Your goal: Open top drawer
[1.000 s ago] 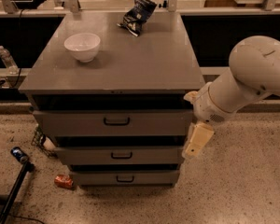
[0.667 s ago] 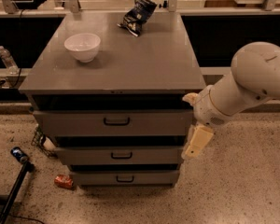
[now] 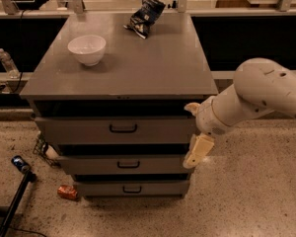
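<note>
The top drawer (image 3: 116, 130) is the grey front just under the cabinet top, with a black pull handle (image 3: 123, 129) at its centre. It stands a little forward of the cabinet top's edge. My gripper (image 3: 197, 151) hangs at the cabinet's right front corner, right of the top drawer's front and level with it. It is well to the right of the handle and holds nothing that I can see. The white arm (image 3: 259, 95) comes in from the right.
A white bowl (image 3: 87, 49) and a dark snack bag (image 3: 145, 15) sit on the cabinet top (image 3: 153, 68). A third drawer (image 3: 132, 188) is lowest. A bottle (image 3: 7, 63) stands at left. A can (image 3: 67, 192) and a black pole (image 3: 15, 201) lie on the floor at left.
The arm has shifted slightly to the left and the gripper has stayed at the cabinet's right front corner. The drawers have not moved.
</note>
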